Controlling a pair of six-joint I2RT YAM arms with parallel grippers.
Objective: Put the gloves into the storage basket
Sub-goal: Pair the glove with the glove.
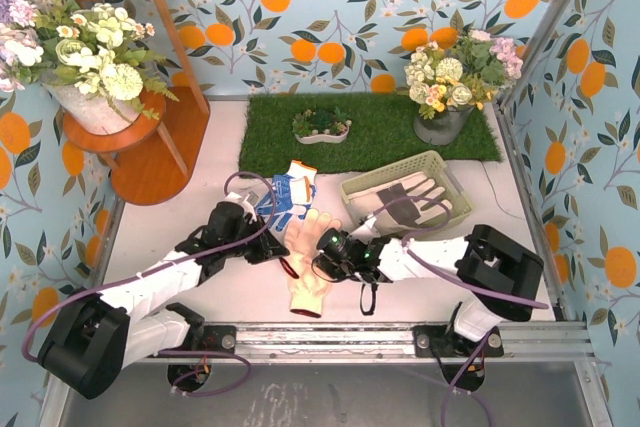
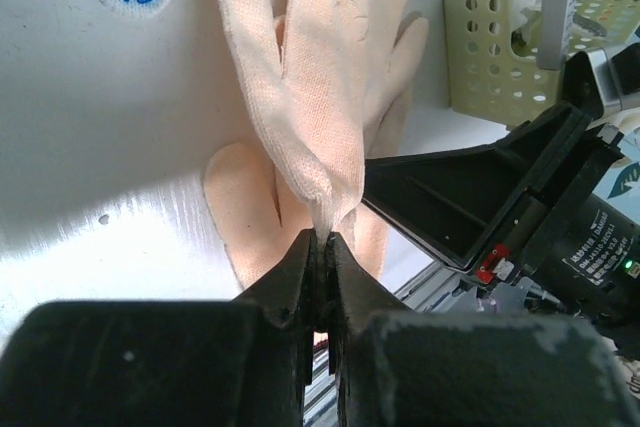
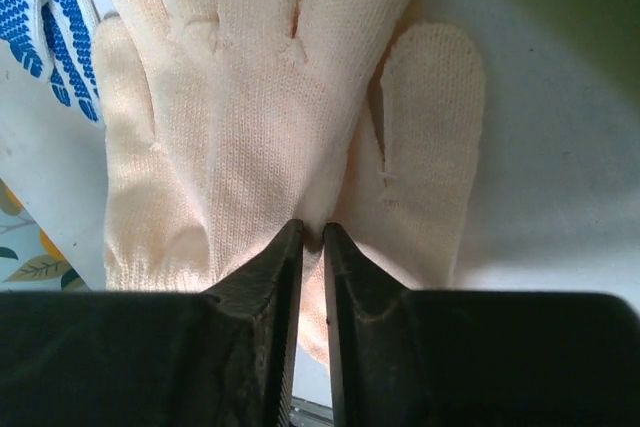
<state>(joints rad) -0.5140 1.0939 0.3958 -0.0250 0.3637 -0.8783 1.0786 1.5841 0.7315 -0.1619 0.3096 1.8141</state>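
Two peach-tan gloves lie stacked on the white table between my arms. My left gripper is shut on a fold of the upper peach glove, which hangs stretched from the tips; the lower peach glove lies flat beneath. My right gripper is closing on a ridge of peach glove fabric beside a thumb. A blue-and-white glove lies just beyond. The pale green storage basket holds a grey-and-cream glove. In the top view my left gripper and right gripper nearly meet.
A green turf mat at the back carries a white dish of plants and a grey flower pot. Wooden stools with flowers stand at the left. A metal rail runs along the near edge.
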